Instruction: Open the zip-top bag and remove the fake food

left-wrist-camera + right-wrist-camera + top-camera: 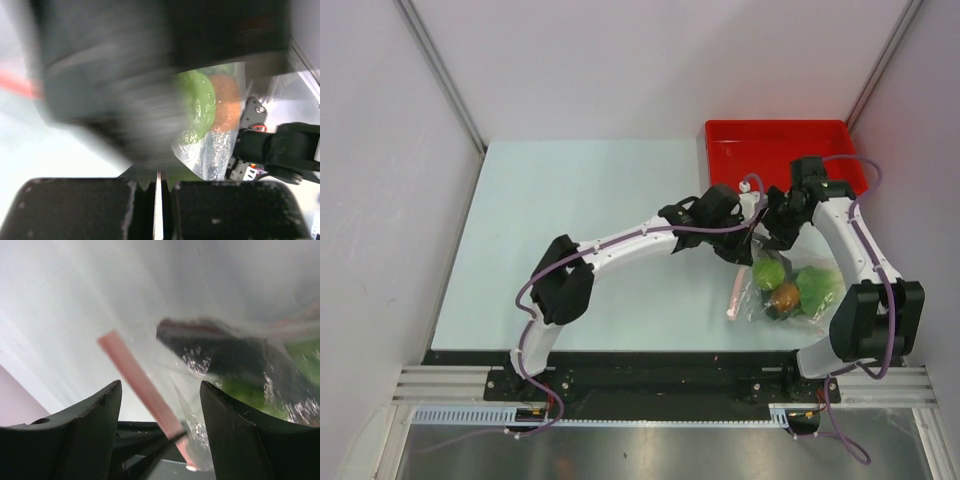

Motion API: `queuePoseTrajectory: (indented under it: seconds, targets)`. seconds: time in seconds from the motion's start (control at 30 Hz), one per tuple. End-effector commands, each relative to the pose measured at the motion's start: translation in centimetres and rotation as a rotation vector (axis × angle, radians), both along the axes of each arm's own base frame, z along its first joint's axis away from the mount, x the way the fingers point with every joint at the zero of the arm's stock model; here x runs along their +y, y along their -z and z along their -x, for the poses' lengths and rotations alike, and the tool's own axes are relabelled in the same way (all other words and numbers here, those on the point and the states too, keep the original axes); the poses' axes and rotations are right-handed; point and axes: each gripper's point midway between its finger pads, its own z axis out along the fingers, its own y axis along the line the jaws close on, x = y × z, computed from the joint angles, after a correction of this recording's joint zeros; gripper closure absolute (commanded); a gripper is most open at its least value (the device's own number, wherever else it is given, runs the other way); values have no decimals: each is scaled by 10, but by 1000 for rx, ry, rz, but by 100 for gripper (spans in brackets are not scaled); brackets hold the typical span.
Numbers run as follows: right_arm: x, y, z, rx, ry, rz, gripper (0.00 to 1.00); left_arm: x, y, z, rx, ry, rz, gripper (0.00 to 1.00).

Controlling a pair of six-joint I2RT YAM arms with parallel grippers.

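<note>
The zip-top bag (790, 290) lies on the table's right side, its upper end lifted, its pink zip strip (735, 292) hanging left. Inside it show a light green fruit (767, 273), an orange fruit (785, 296) and a leafy green piece (817, 285). My left gripper (750, 238) is shut on a thin edge of the bag (210, 155); the film runs between its closed jaws (159, 176), with green and orange food (202, 107) just beyond. My right gripper (160, 385) is open around the zip strip (134, 371); the fingers (107, 405) stand clear of it.
A red tray (720, 160) stands at the back right, just behind both grippers. The two wrists are close together over the bag. The pale table (580, 220) stretches to the left. Grey walls close in the back and sides.
</note>
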Motion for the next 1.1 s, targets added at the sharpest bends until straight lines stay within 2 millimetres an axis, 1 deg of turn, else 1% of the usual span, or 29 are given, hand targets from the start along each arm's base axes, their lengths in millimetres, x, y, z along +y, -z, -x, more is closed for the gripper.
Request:
queuePoseTrajectory:
  seconds: [0.0, 0.07, 0.1, 0.13, 0.27, 0.3, 0.37, 0.4, 0.43, 0.47, 0.5, 0.53, 0.57, 0.6, 0.63, 0.67, 0.7, 0.77, 0.8, 0.83, 0.87, 0.9, 0.93, 0.97, 1.0, 1.03, 1.07]
  targets:
    - [15, 10, 1, 11, -61, -35, 33, -25, -97, 15, -158, 98, 240, 100]
    - [9, 11, -1, 10, -29, -56, 34, -25, -98, 18, -153, 105, 247, 100]
    - [12, 8, 0, -2, -38, -76, 34, -24, -102, 20, -160, 108, 252, 100]
    - [14, 5, -5, -30, -49, -85, 36, -24, -104, 20, -166, 107, 254, 100]
    - [19, 3, -3, -27, -95, -86, 36, -23, -104, 19, -187, 103, 239, 100]
    - [22, 1, -1, -30, -105, -97, 38, -22, -103, 18, -189, 97, 229, 100]
    - [24, 1, 3, -30, -108, -112, 43, -22, -106, 16, -196, 90, 227, 100]
    - [28, -1, 3, -38, -107, -130, 46, -21, -104, 16, -193, 85, 217, 100]
    - [28, 1, 6, -34, -103, -135, 54, -21, -102, 15, -189, 85, 210, 100]
    - [29, 2, 7, -37, -98, -140, 58, -23, -110, 14, -194, 83, 220, 100]
    - [30, 2, 6, -42, -88, -150, 64, -22, -109, 14, -188, 84, 209, 100]
    - [29, 2, 6, -43, -76, -155, 74, -21, -111, 12, -192, 77, 205, 100]
    - [28, 5, 7, -32, -62, -157, 80, -22, -114, 12, -192, 74, 207, 99]
    - [28, 6, 6, -31, -52, -162, 84, -20, -113, 9, -183, 65, 200, 99]
    - [26, 5, 5, -26, -26, -172, 95, -19, -113, 9, -174, 60, 201, 97]
    - [24, 4, 3, -25, -9, -178, 100, -17, -116, 7, -155, 46, 207, 95]
    - [21, 5, 2, -22, 13, -178, 100, -13, -113, 3, -139, 28, 195, 93]
    - [16, 3, -2, -15, 64, -192, 100, -5, -115, 0, -113, -7, 193, 84]
    - [14, 0, -4, -18, 79, -186, 100, 2, -115, -6, -101, -32, 190, 79]
    - [3, -2, -9, -19, 129, -188, 100, 6, -113, -8, -83, -60, 186, 68]
    - [-2, -2, -12, -13, 147, -176, 100, 11, -103, -9, -65, -79, 168, 63]
    - [-5, -6, -16, -16, 159, -170, 100, 19, -110, -11, -67, -98, 179, 59]
    - [-8, -8, -19, -18, 170, -162, 100, 24, -110, -12, -58, -117, 179, 53]
    - [-16, -7, -21, -14, 192, -136, 100, 31, -98, -13, -49, -142, 160, 50]
    - [-20, -10, -26, -12, 201, -126, 100, 40, -107, -13, -56, -160, 176, 48]
    - [-22, -10, -29, -12, 208, -123, 100, 46, -106, -12, -42, -176, 180, 36]
    - [-27, -10, -32, -4, 223, -118, 100, 52, -91, -8, -25, -184, 166, 35]
